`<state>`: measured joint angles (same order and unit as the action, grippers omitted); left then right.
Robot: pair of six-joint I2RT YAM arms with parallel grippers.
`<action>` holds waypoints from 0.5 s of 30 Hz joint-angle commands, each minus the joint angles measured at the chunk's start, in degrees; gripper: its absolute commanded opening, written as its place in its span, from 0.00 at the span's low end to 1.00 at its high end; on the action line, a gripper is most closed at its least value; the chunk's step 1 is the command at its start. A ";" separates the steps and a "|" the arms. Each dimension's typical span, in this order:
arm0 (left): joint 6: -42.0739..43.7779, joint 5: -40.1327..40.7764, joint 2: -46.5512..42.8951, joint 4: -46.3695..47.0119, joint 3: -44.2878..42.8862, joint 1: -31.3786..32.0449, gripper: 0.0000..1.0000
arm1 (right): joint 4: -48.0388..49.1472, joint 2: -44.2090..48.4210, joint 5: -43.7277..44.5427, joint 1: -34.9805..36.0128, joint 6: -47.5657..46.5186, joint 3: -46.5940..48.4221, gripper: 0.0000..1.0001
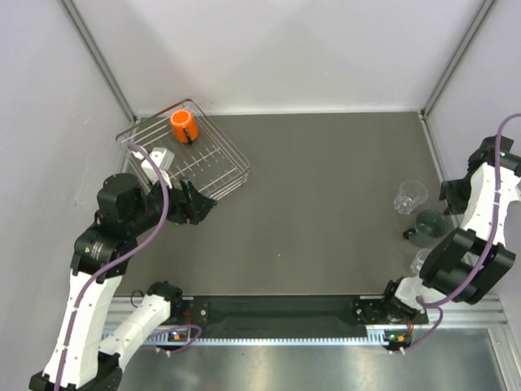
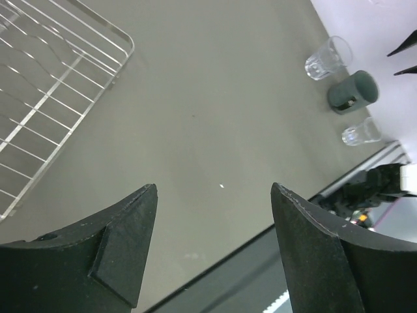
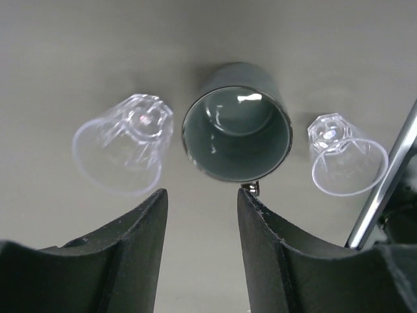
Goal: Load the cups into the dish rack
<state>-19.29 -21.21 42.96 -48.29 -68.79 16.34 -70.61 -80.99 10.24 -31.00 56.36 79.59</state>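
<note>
A robotics lab test cell. Plain white panels (image 1: 285, 49) on aluminium posts (image 1: 96, 57) enclose a grey table (image 1: 326, 187).

mug (image 1: 184, 126) in dish rack (image 1: 216, 167), left | right: cup (image 1: 429, 226) between far tumbler (image 1: 410, 196) and near tumbler (image 1: 419, 260)

Top camera looks down from high over the near edge, the whole table (image 1: 326, 187) in frame. Left wrist camera angles across toward the dark grey cup (image 2: 352, 91) (small, far off there). Right wrist camera looks down on that same cup, close.
</note>
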 commanded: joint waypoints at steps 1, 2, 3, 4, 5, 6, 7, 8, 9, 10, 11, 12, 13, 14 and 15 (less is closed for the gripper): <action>4.52 3.27 -0.33 -0.13 -0.99 1.24 0.76 | -2.70 -0.31 -1.27 -1.95 6.73 0.40 0.47; 4.70 3.89 0.10 -0.13 -0.82 1.59 0.76 | -2.00 -0.31 -2.23 -2.13 9.79 -1.09 0.47; 5.05 4.33 0.37 -0.31 -0.81 1.85 0.76 | -1.29 -0.48 -2.76 -2.57 11.13 -1.71 0.47; 5.66 5.03 0.72 -0.57 -0.81 2.46 0.77 | -0.94 -0.66 -2.77 -2.66 12.36 -2.16 0.47; 5.84 5.30 1.42 -0.57 -0.90 2.64 0.76 | -0.67 -1.36 -2.51 -2.75 13.68 -2.60 0.47; 5.93 5.48 1.86 -0.66 -1.16 2.73 0.77 | -0.58 -1.71 -2.16 -2.83 14.21 -2.51 0.48; 6.28 5.39 2.21 -0.84 -1.25 3.00 0.77 | -1.19 -2.06 -1.63 -2.83 14.91 -1.99 0.48; 6.37 5.39 2.83 -1.10 -1.43 3.17 0.77 | -1.55 -2.50 -0.32 -2.83 15.62 -1.72 0.48; 6.63 5.48 3.09 -1.19 -1.86 3.26 0.77 | -2.07 -2.51 0.56 -2.83 17.28 -1.37 0.49; 6.89 5.74 3.53 -1.54 -2.04 3.52 0.77 | -2.08 -2.33 1.35 -2.83 18.08 -1.28 0.49; 6.98 6.18 4.23 -1.54 -2.13 3.53 0.77 | -1.38 -1.98 1.97 -2.92 19.48 -1.72 0.49; 7.16 6.36 4.50 -1.54 -2.22 3.70 0.77 | -0.85 -1.89 2.15 -2.92 19.75 -1.98 0.49; 7.51 6.53 4.76 -1.45 -2.31 3.96 0.77 | -0.59 -2.06 1.98 -2.92 20.19 -2.25 0.50; 7.69 6.80 5.46 -1.28 -2.57 4.14 0.77 | -0.76 -2.50 1.63 -2.83 21.06 -2.86 0.50; 7.86 6.89 5.73 -1.19 -2.75 4.31 0.77 | -1.02 -2.68 1.71 -2.75 21.68 -3.30 0.50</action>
<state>-13.54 -15.51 48.10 -50.06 -68.86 19.99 -71.18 -83.46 10.11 -33.19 73.58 77.06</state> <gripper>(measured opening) 0.765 0.499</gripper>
